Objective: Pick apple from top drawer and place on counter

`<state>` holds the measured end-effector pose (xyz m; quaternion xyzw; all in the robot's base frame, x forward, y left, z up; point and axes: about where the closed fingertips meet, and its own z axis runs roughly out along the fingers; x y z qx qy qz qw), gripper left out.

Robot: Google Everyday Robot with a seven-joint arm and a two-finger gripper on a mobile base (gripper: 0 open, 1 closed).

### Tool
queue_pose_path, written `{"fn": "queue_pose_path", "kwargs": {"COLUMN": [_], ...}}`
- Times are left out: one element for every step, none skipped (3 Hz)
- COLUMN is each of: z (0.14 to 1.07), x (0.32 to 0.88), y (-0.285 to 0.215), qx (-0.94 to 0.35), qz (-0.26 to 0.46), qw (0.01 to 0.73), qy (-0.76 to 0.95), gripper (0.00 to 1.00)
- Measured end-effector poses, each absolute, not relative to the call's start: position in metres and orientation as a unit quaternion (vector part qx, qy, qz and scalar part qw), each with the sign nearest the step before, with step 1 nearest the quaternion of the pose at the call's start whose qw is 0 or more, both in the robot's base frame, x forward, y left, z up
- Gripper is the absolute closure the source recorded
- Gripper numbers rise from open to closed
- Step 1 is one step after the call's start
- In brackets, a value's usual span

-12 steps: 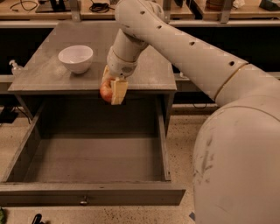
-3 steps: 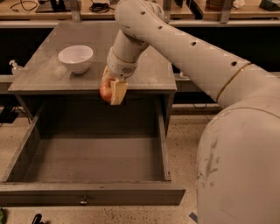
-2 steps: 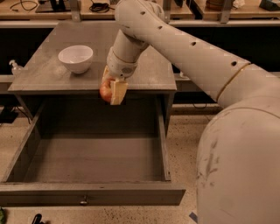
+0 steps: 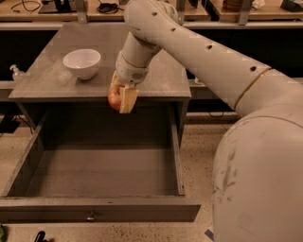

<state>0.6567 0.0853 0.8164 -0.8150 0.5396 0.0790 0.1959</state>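
My gripper [image 4: 120, 97] hangs from the white arm at the front edge of the grey counter [image 4: 151, 71]. It is about half open around the red-orange apple [image 4: 113, 99], which shows between the tan fingers [image 4: 128, 99]. The apple hangs level with the counter's front edge, above the back of the open top drawer [image 4: 102, 170]. The drawer is pulled far out; its dark grey floor is bare and its front panel carries a small metal knob [image 4: 90, 218].
A white bowl [image 4: 82, 63] stands on the counter's left part. A small pump bottle [image 4: 16, 73] stands off the counter's left edge. A wooden workbench with cables [image 4: 109, 7] runs along the back. My arm's large white body [image 4: 258, 170] fills the right side.
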Motion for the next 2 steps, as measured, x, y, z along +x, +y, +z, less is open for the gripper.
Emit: {"fn": "queue_pose_path", "kwargs": {"z": [0.8165, 0.8165], "x": [0.6556, 0.6537], "y": [0.0852, 0.0851], "qx": [-0.815, -0.815], "qz": [0.079, 0.079], "qw": [0.196, 0.196], "qy": [0.540, 0.540], "gripper": [0.25, 0.38]}}
